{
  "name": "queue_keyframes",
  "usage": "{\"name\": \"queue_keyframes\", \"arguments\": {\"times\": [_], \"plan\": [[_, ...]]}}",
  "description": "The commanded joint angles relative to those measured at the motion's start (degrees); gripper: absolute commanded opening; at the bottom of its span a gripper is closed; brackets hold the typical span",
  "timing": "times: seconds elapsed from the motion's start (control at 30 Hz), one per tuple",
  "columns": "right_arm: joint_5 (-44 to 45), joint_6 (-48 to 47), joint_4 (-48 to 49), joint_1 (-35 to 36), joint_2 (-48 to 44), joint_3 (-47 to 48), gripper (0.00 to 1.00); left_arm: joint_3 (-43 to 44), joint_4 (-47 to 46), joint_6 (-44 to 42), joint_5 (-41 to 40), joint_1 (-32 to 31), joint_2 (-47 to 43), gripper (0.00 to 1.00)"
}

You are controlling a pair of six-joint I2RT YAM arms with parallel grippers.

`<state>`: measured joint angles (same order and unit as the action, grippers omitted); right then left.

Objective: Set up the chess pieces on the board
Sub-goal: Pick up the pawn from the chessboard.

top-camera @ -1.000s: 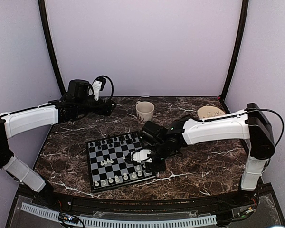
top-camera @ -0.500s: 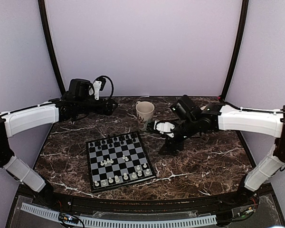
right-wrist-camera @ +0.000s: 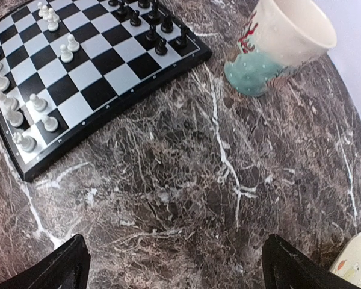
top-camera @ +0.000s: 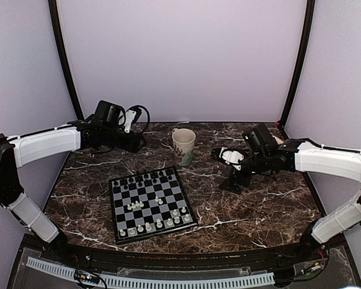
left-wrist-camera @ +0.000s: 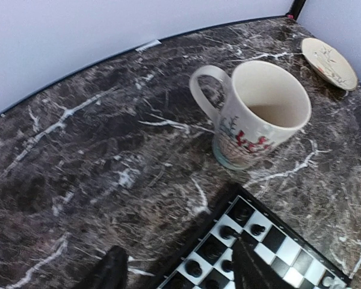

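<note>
Marble tabletop [top-camera: 277, 205]: the board [top-camera: 151, 203] lies clear of left fingers [left-wrist-camera: 111, 274] and right fingers [right-wrist-camera: 63, 268], both spread, empty.

Top view overlooks all; wrist views share mug [left-wrist-camera: 246, 138], board [right-wrist-camera: 117, 75].

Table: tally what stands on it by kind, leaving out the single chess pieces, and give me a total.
Mug: 1
Saucer: 1
Board: 1
Total: 3
</note>
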<state>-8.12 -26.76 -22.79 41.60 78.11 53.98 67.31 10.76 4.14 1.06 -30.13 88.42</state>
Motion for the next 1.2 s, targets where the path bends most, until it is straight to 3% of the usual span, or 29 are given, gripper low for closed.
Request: {"name": "queue_keyframes", "arguments": {"times": [0.0, 0.07, 0.2, 0.27, 0.33, 0.6, 0.87, 1.07, 1.17], "plan": [[-5.17, -1.33, 2.14, -3.57, -1.16, -0.30, 1.00, 1.39, 6.95, -5.45, 13.43, -1.15, -1.50, 0.54], [-4.95, -1.20, 2.60, -4.33, -0.92, -0.27, 1.00, 2.27, 10.68, -8.15, 13.91, -3.67, -0.99, 0.53], [-6.72, -2.72, 1.36, -4.65, -0.32, -0.16, 1.00, 5.01, 19.60, -13.49, 2.76, -12.31, 2.60, 0.51], [-3.12, -0.61, 3.23, -4.70, -0.51, -0.29, 1.00, 6.96, 24.40, -13.82, 1.03, -14.74, 4.96, 0.48], [3.45, 1.72, 6.84, -4.73, -1.00, -1.17, 1.00, 8.53, 27.55, -12.93, 0.59, -16.16, 6.62, 0.45], [15.31, 6.20, 12.93, -4.79, 0.25, -2.95, 1.00, 10.71, 32.55, -8.56, 1.70, -17.20, 10.74, 0.34], [9.48, 3.61, 10.03, -4.87, 2.50, -1.98, 1.00, 11.00, 32.85, -6.61, 3.75, -17.58, 14.97, 0.31], [6.17, 1.83, 8.33, -4.87, 2.59, -1.64, 0.86, 11.22, 31.74, -6.16, 2.42, -17.59, 16.45, 0.29], [4.93, 1.98, 8.28, -4.86, 2.45, -1.56, 0.85, 11.79, 32.05, -6.03, 1.73, -17.64, 17.91, 0.27]]}}
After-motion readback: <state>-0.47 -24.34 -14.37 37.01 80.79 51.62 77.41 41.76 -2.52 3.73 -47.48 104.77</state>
